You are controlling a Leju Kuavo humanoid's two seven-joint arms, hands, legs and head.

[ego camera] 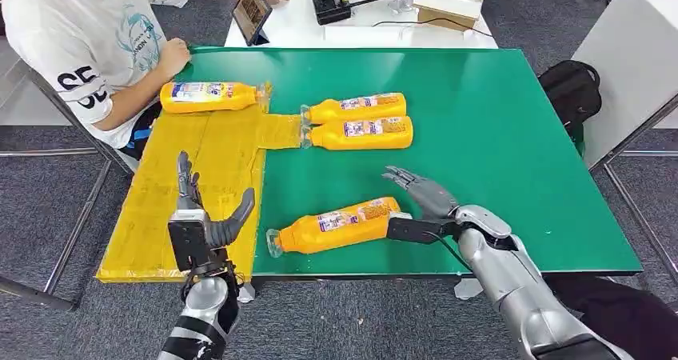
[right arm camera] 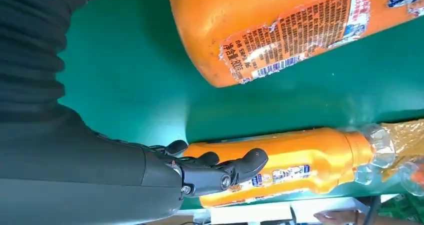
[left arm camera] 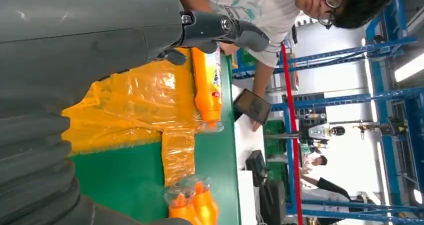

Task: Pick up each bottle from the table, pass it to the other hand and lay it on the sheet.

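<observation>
On the table's (ego camera: 480,120) near edge lies a bottle (ego camera: 336,226); the right hand (ego camera: 420,190), fingers spread, hovers at its base. Left hand (ego camera: 204,216) hangs released over the sheet (ego camera: 208,168).

Four orange bottles (ego camera: 333,226) lying, yellow sheet (ego camera: 192,200)

Green table top (ego camera: 496,136). Yellow, crinkled, glossy sheet (ego camera: 200,184) over its near-left part. Orange-yellow bottles with clear caps: nearest bottle (ego camera: 336,226) with a worn white-and-orange label and a blue patch; pair of bottles (ego camera: 360,122) with similar labels; far bottle (ego camera: 209,96) with a blue-and-white label. Dark grey left hand (ego camera: 209,226) and right hand (ego camera: 422,190), silver forearms. White shirt with teal print and black letters on person (ego camera: 96,32). Grey floor (ego camera: 48,216). Black backpack (ego camera: 569,88).
</observation>
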